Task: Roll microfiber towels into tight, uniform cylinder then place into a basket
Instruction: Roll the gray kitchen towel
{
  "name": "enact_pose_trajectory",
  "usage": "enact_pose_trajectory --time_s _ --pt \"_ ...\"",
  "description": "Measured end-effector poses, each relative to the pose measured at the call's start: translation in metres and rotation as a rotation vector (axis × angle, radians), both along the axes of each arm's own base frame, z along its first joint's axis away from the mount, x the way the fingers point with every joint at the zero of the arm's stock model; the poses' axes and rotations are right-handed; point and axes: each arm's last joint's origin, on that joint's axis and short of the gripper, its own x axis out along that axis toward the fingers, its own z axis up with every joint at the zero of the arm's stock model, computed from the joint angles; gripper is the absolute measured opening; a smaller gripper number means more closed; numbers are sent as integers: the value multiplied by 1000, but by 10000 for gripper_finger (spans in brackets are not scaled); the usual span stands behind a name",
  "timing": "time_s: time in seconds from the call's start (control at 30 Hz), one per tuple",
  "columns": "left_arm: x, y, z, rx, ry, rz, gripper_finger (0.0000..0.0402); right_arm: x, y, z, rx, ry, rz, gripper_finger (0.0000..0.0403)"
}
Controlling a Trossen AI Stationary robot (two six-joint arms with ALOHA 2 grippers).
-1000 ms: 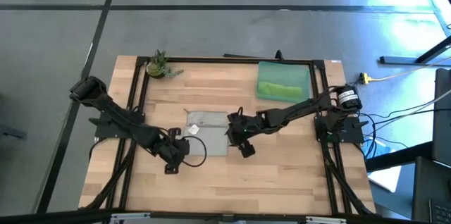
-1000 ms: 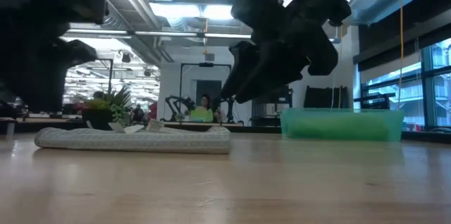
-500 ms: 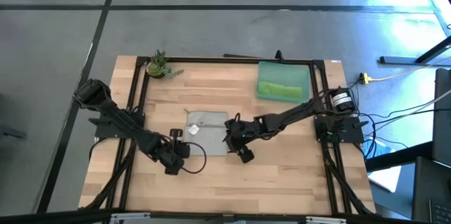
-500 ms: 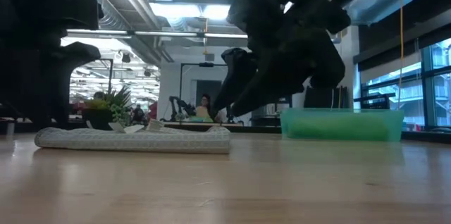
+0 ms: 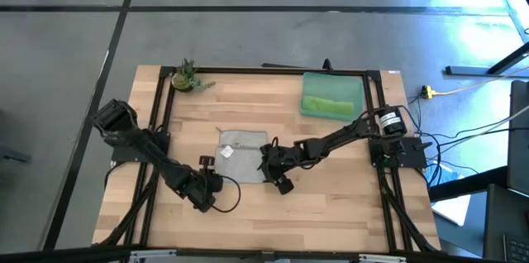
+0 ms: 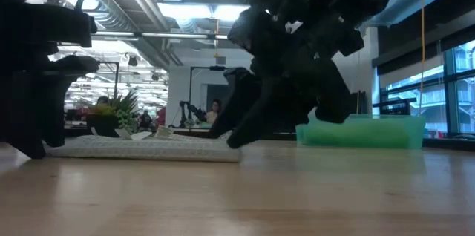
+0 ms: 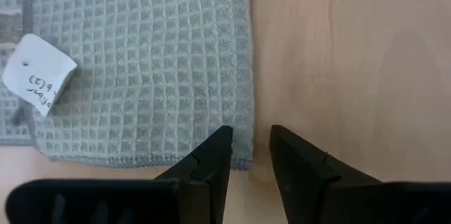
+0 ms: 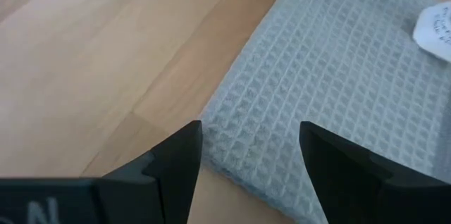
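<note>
Two grippers are flanking the grey towel (image 5: 242, 154) in the high view; the green towel (image 5: 328, 106) is lying in the basket (image 5: 364, 89). Left wrist view: left gripper (image 7: 250, 155), fingers parted, empty, straddling the corner. Right wrist view: right gripper (image 8: 250, 155), fingers apart, bracketing the opposite corner for rolling.

Grey towel (image 6: 141, 147) lies flat on the table (image 6: 237, 199) (right pincer (image 6: 236, 138) at its end).
</note>
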Motion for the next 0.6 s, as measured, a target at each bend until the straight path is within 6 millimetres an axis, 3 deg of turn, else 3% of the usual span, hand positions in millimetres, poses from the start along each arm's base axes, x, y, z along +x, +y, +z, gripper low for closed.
enact_pose_trajectory --time_s 0.17,0.6 --pt "1 -1 -8 38 17 2 100 0 1 -9 9 28 -12 239" --pt "1 0 -9 27 13 23 97 0 22 -2 24 -25 37 239"
